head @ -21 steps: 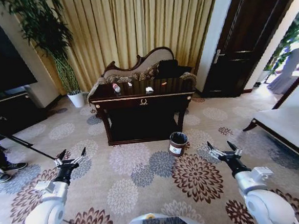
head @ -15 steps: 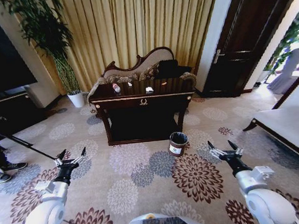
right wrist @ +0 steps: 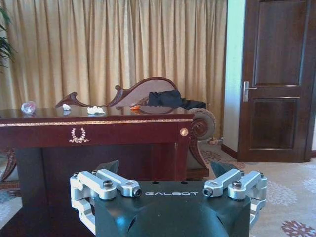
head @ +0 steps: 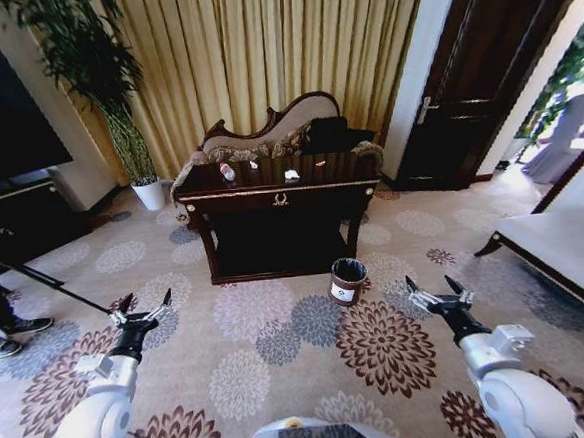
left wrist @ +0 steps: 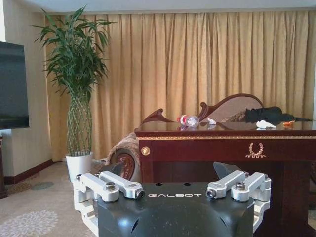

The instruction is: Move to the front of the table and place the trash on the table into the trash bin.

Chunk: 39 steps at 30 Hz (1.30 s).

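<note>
The dark table (head: pixel 280 188) with gold trim stands a few steps ahead across the carpet. On its top lie the trash: a clear bottle (head: pixel 227 170) with a red cap, crumpled white paper (head: pixel 291 175) and a small wrapper (head: pixel 319 163). The left wrist view shows the bottle (left wrist: pixel 187 120) and paper (left wrist: pixel 265 124) on the table (left wrist: pixel 222 143); the right wrist view shows the table (right wrist: pixel 98 133) and paper (right wrist: pixel 95 110). The brown trash bin (head: pixel 347 280) stands on the floor by the table's front right leg. My left gripper (head: pixel 144 309) and right gripper (head: pixel 435 287) hover low, open and empty, well short of the table.
A chaise sofa (head: pixel 276 130) sits behind the table against gold curtains. A tall plant in a white pot (head: pixel 150 194) stands at the back left, beside a dark TV (head: pixel 4 109). A dark door (head: pixel 482 75) is at the back right, a white bench (head: pixel 565 250) at right. Patterned carpet lies between me and the table.
My left arm has shifted slightly to the right and lower. The right arm, table, trash and bin have not visibly moved.
</note>
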Motion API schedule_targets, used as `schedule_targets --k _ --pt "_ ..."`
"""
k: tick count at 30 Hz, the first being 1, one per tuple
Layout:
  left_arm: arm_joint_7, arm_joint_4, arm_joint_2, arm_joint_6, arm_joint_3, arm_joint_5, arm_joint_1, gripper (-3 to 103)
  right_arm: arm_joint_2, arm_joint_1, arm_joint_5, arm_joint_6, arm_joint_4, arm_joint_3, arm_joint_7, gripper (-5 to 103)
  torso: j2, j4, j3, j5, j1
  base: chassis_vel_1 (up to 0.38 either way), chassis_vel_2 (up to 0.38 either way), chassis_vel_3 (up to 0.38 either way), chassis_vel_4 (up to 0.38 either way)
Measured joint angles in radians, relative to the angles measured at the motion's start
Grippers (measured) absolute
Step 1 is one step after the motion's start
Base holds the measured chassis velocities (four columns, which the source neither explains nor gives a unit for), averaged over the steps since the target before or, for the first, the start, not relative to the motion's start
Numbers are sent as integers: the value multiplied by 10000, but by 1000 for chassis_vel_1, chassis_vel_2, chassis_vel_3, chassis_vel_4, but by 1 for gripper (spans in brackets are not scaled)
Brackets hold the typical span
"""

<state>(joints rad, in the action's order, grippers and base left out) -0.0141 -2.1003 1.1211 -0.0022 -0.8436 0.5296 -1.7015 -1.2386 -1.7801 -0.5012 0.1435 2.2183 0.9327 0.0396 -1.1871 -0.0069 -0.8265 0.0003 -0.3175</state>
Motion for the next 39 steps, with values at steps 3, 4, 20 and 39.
schedule_targets --k 3,4,20,39 --pt "1 73 -6 0 0 1 28 100 6 60 -6 -132 -91 -63 103 100 0 0 0 0 0 0 0 0 0" --pt "1 73 -6 0 0 1 28 100 6 60 -6 -132 -91 -63 103 100 0 0 0 0 0 0 0 0 0" --pt "29 221 -1 -9 32 22 139 100 52 95 4 -338 -315 -96 433 100 0 -1 0 0 0 0 0 0 0" --pt "62 197 50 -49 -11 15 73 100 -133 25 259 -471 -375 -125 849 100 0 0 0 0 0 -68 53 64 -55"
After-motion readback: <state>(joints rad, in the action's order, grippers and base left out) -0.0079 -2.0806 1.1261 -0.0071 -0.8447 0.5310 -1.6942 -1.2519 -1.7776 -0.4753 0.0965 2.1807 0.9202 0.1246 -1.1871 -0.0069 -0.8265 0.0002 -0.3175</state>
